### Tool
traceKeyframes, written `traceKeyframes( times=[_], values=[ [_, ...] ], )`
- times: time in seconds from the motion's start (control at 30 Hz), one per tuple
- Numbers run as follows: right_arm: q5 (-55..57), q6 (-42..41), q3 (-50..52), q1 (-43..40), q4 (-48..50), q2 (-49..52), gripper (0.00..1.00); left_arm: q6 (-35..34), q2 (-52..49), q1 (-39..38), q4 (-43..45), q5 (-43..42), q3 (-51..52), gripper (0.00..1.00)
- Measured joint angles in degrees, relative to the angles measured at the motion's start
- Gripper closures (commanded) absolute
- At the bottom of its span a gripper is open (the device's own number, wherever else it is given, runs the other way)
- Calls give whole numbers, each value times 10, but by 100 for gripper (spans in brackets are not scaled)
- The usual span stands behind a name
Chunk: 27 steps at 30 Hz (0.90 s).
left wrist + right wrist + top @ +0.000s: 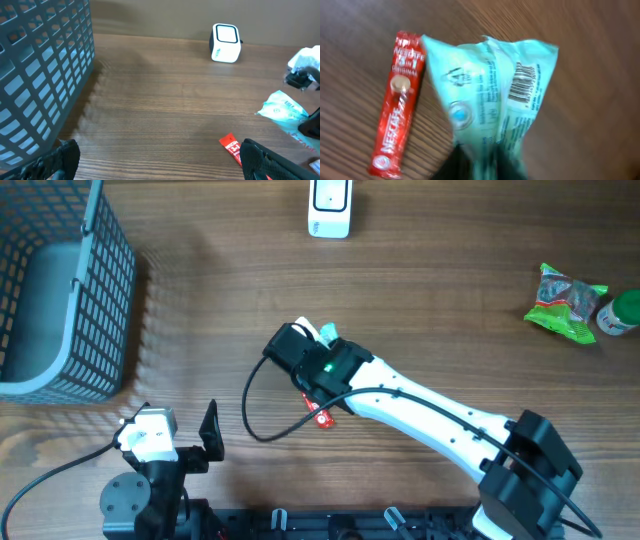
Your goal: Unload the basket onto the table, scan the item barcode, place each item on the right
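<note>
A pale teal packet (495,100) with a printed barcode (522,82) fills the right wrist view. Its lower end sits between the dark, blurred fingers of my right gripper (492,165), which is shut on it. From overhead, that gripper (312,345) is at mid-table with the packet (325,333) poking out at its tip. The white scanner (330,208) stands at the far edge, well apart. It also appears in the left wrist view as the scanner (226,43). My left gripper (162,167) is wide open over bare wood near the front edge.
A red Nescafe sachet (320,416) lies flat beside the right arm, next to the packet (397,105). A grey-blue wire basket (60,300) stands at the left. A green snack bag (565,302) and a green-capped item (622,313) lie far right.
</note>
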<state>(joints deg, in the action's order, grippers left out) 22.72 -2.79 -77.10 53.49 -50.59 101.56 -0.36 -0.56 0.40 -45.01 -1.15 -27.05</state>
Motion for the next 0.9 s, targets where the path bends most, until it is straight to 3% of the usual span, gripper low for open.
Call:
traceKeyframes(
  times=[0.07, 0.1, 0.13, 0.2, 0.23, 0.3, 0.37, 0.6, 0.9],
  values=[
    [0, 45, 0, 0, 5, 0, 29, 0, 0, 0, 0, 0, 0, 0],
    [0, 62, 0, 0, 9, 0, 21, 0, 0, 0, 0, 0, 0, 0],
    [0, 74, 0, 0, 12, 0, 1, 0, 0, 0, 0, 0, 0, 0],
    [0, 93, 0, 0, 20, 0, 1, 0, 0, 0, 0, 0, 0, 0],
    [0, 97, 0, 0, 27, 0, 14, 0, 0, 0, 0, 0, 0, 0],
    [0, 97, 0, 0, 41, 0, 63, 0, 0, 0, 0, 0, 0, 0],
    [0, 81, 0, 0, 63, 0, 94, 0, 0, 0, 0, 0, 0, 0],
    [-38, -33, 0, -2, 85, 0, 96, 0, 0, 0, 0, 0, 0, 0],
    [-70, -79, 9, -28, 165, 55, 96, 0, 0, 0, 0, 0, 0, 0]
  ],
)
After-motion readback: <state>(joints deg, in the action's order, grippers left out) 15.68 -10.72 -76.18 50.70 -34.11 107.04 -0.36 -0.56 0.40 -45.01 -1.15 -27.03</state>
